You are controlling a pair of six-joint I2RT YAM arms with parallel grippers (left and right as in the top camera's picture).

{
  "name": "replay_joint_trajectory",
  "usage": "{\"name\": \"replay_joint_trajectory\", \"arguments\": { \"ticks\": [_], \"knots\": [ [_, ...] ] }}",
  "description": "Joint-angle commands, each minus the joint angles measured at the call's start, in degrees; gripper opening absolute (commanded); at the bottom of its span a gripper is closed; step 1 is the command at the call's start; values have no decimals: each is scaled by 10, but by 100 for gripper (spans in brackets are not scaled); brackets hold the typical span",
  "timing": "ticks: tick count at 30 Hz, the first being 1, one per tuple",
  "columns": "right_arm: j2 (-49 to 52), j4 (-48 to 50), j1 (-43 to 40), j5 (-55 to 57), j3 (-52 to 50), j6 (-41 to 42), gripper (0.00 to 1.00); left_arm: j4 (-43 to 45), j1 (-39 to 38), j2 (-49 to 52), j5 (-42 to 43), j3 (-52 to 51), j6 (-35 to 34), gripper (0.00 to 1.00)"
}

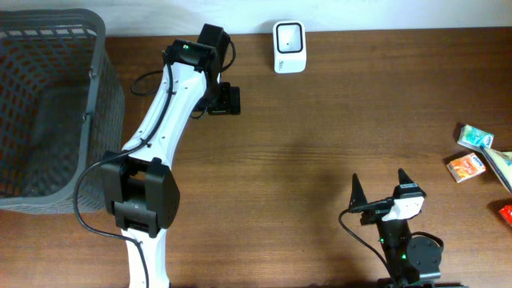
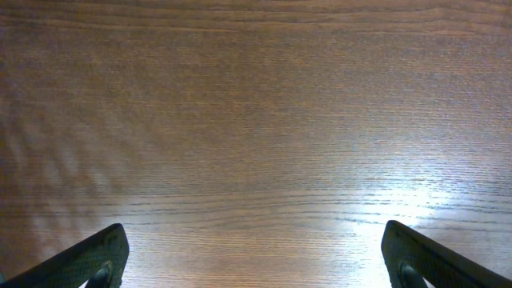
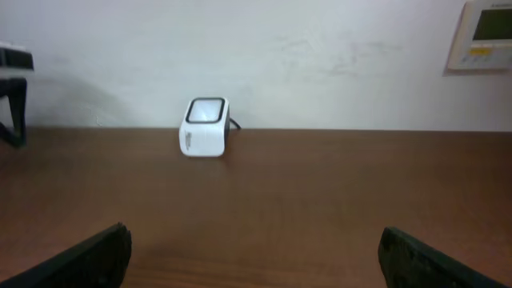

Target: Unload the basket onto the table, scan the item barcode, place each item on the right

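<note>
At the far left of my overhead view, a grey mesh plastic basket [image 1: 48, 104] sits on the brown wooden table [image 1: 320, 128]. Just beside it the white left arm [image 1: 160, 120] stretches toward the back of the table. The left gripper [image 1: 226, 99] hangs over bare wood, near the scanner but apart from it. My left wrist camera shows its dark fingertips [image 2: 92, 260] at the two bottom corners with only wood grain between them, so that pincer is spread and empty.

Further right, at the back edge, stands the white box-shaped barcode scanner [image 1: 289, 46], its dark-framed window on top. The right gripper [image 1: 378, 178] sits near the front edge, right of centre, pointing toward the scanner. It is spread wide and holds nothing.

The goods to scan lie at the far right edge, well apart from both grippers. There I see a green-and-white carton [image 1: 475, 138], an orange packet [image 1: 466, 167] near it, and a red pack [image 1: 506, 213] cut off by the frame. I cannot make out a barcode on any of them.
</note>
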Motion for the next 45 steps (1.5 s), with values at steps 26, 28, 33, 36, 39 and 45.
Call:
{"name": "replay_joint_trajectory", "arguments": {
  "ticks": [26,28,33,36,39,45],
  "knots": [
    [-6,-22,-9,-3,-5,-16,98,0,1,-16,2,-2,-6,99],
    [-6,-22,-9,-3,-5,-17,98,0,1,-16,2,-2,-6,99],
    [-6,-22,-9,-3,-5,-17,98,0,1,-16,2,-2,-6,99],
    [-6,-22,-9,-3,-5,-17,98,-5,1,-16,2,-2,-6,99],
    [-6,-22,-9,-3,-5,-17,98,-14,1,-18,2,-2,-6,99],
    [-6,-22,-9,-3,-5,-17,98,0,1,-45,-3,-2,88,99]
  ]
}}
